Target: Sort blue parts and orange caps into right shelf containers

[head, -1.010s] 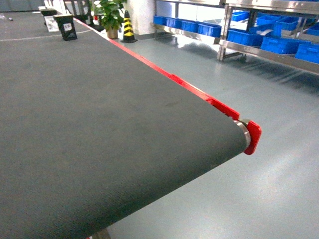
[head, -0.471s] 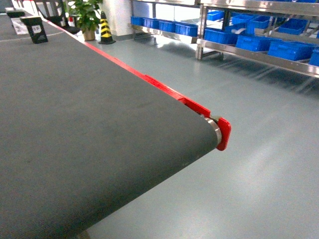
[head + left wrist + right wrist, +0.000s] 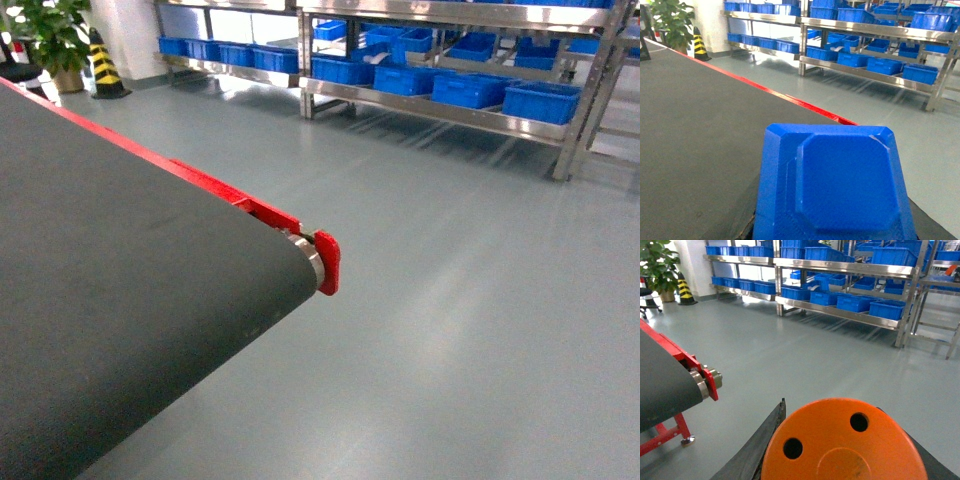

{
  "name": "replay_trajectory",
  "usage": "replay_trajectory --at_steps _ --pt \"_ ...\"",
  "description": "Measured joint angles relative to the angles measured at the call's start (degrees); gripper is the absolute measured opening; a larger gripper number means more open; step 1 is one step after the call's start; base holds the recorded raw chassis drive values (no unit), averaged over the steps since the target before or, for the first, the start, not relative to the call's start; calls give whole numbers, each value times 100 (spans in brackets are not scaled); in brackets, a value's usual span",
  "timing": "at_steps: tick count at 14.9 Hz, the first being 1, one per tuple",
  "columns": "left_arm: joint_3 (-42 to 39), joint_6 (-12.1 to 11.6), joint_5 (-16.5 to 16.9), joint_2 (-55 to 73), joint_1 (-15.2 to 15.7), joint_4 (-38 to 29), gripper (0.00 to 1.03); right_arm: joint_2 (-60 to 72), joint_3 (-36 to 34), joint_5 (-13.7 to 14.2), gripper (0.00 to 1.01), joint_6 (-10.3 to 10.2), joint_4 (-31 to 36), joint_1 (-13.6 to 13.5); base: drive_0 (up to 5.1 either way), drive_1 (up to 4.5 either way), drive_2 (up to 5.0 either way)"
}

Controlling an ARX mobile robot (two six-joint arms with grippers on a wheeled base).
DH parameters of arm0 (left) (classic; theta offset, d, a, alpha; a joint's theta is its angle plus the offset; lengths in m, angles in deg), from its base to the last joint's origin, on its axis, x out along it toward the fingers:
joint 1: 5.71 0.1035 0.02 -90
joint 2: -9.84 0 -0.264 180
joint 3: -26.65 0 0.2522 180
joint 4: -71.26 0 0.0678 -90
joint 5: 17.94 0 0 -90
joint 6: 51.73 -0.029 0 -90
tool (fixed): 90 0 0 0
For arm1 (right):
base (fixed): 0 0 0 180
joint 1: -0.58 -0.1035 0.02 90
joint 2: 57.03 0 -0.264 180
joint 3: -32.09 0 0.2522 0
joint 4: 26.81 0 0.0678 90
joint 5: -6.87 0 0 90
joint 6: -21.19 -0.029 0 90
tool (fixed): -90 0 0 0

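Observation:
In the left wrist view a blue part (image 3: 840, 180), a moulded square piece with cut corners, fills the bottom and hides most of my left gripper (image 3: 835, 225), which is shut on it. The right wrist view shows a round orange cap (image 3: 845, 445) with two holes, and my right gripper (image 3: 842, 465) is shut on it, a dark finger (image 3: 757, 445) showing on either side. The right shelf containers (image 3: 470, 90) are bright blue crates on steel racks across the floor, and they also show as blue crates (image 3: 920, 73) and blue crates (image 3: 855, 302) in the wrist views. Neither gripper shows in the head view.
The dark conveyor belt (image 3: 120, 280) fills the left, ending in a roller with a red guard (image 3: 328, 262). Grey floor (image 3: 480, 300) lies between the belt and the steel racks (image 3: 590, 90). A potted plant (image 3: 50, 35) and a striped cone (image 3: 103, 65) stand far left.
The head view has swung to the right: the belt's red end has slid left in the picture and the racks of blue crates now span the top.

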Motion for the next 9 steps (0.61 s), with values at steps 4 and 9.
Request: replay_trajectory --at_steps 4,9 --pt "0 0 0 0 0 0 43 0 0 0 45 0 0 0 -164 -164 -164" --pt "0 0 0 0 0 0 43 0 0 0 45 0 0 0 -156 -156 -156"
